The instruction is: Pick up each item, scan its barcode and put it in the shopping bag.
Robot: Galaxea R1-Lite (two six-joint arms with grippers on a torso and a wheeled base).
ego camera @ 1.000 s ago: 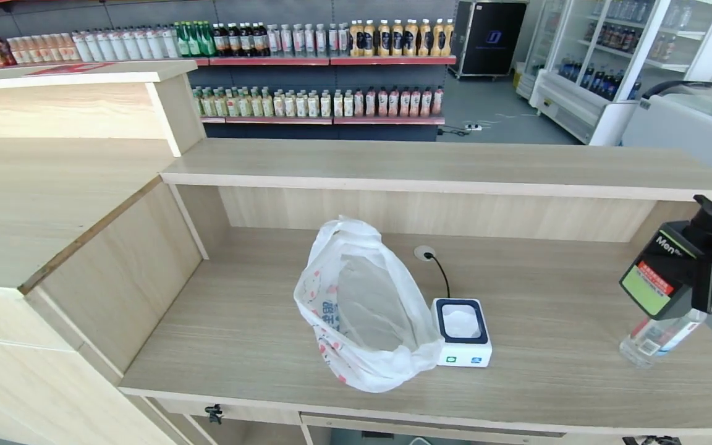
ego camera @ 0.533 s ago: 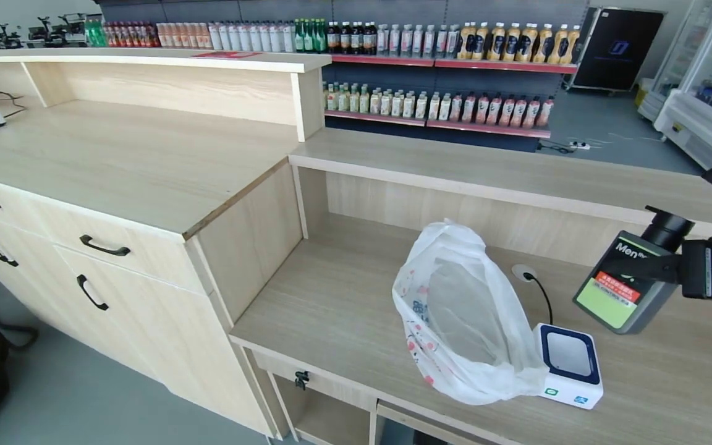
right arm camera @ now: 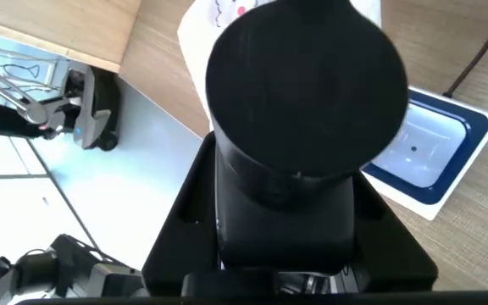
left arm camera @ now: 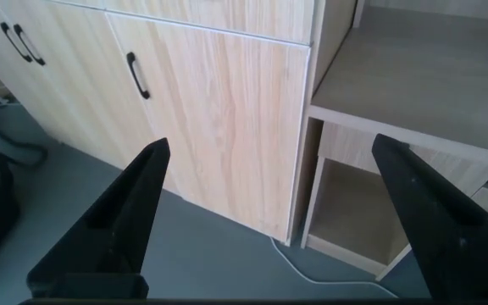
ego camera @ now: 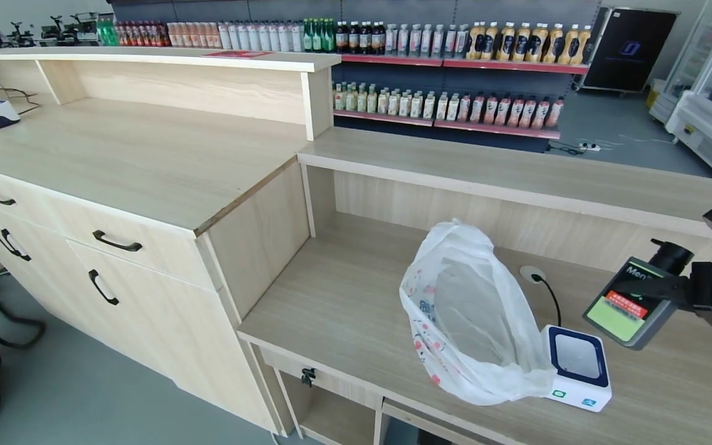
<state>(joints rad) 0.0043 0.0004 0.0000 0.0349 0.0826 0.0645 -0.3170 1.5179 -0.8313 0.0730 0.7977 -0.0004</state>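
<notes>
A: Any writing on show?

B: White lettering across the dark face of the bottle (ego camera: 631, 309) at the right edge of the head view, above a red strip and a green panel, the smaller print too fine to read. Red and blue print on the shopping bag (ego camera: 473, 327), crumpled. Two small badges, green and blue, on the front of the scanner (ego camera: 578, 368).

A: And the grip?

B: Right gripper (ego camera: 665, 289) clamped on the bottle near its shoulder. Bottle tilted, held in the air over the counter (ego camera: 343, 309), just up and right of the scanner and apart from it. Left gripper (left arm camera: 269, 220) with fingers (left arm camera: 117, 229) wide apart, over grey floor beside the cupboard doors (left arm camera: 219, 110).

A: The bag?

B: Standing open, lower centre-right of the head view, touching the scanner's left side.

A: Anything hidden or cut off?

B: Right arm cut by the frame edge. Barcode impossible to make out. From the right wrist, the black cap (right arm camera: 303, 110) in front of most of the bag and a corner of the scanner.

A: Different from a second ago?

B: A leftward swing of the camera, with the drawers (ego camera: 115, 241) now at left of frame. Bottle much closer to the scanner than a second ago, and a shade lower towards it than half a second ago. Bag and scanner side by side as before.
</notes>
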